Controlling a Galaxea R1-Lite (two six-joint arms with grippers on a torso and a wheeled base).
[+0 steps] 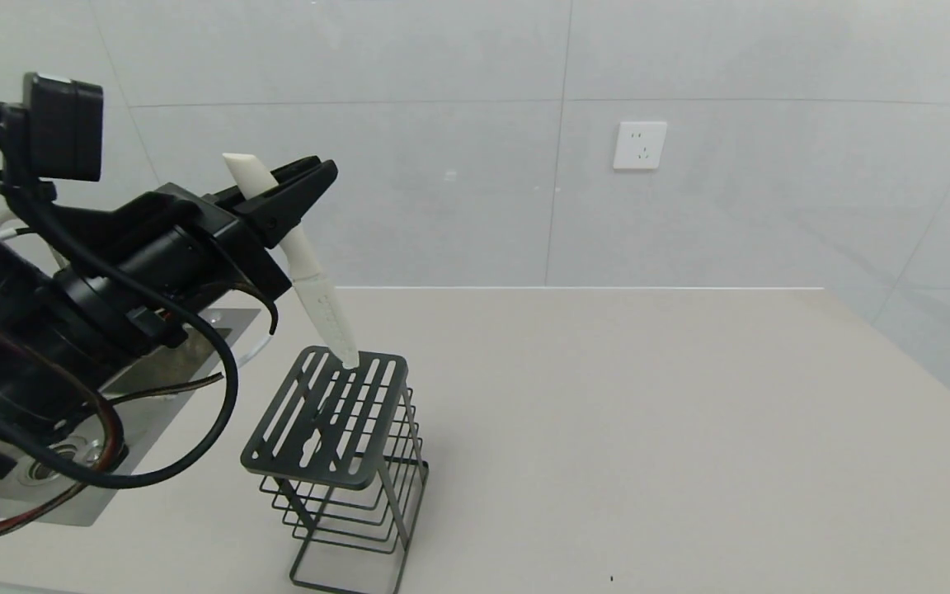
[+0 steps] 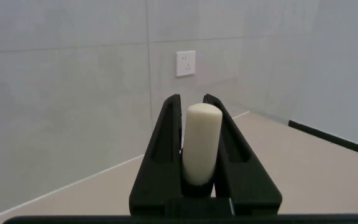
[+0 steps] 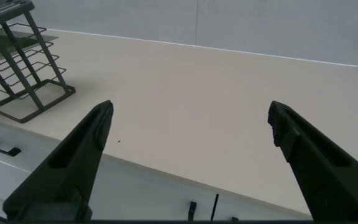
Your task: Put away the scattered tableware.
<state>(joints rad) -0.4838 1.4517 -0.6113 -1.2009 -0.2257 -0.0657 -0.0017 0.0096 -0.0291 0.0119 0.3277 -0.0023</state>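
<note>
Pale surface (image 1: 648, 429) below a grey tiled wall: left pincer (image 1: 310, 181) pinches the white knife (image 1: 320, 301) by its handle, long axis 11-to-5 o'clock, tip at the slotted rack (image 1: 322, 429) top; right pincer (image 3: 190, 109) spread, well apart.

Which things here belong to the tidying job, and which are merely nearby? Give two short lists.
Job: white knife; left end effector gripping its handle; dark slotted rack at the knife's tip.
Nearby: wall socket; sink; counter; open right end effector.
</note>
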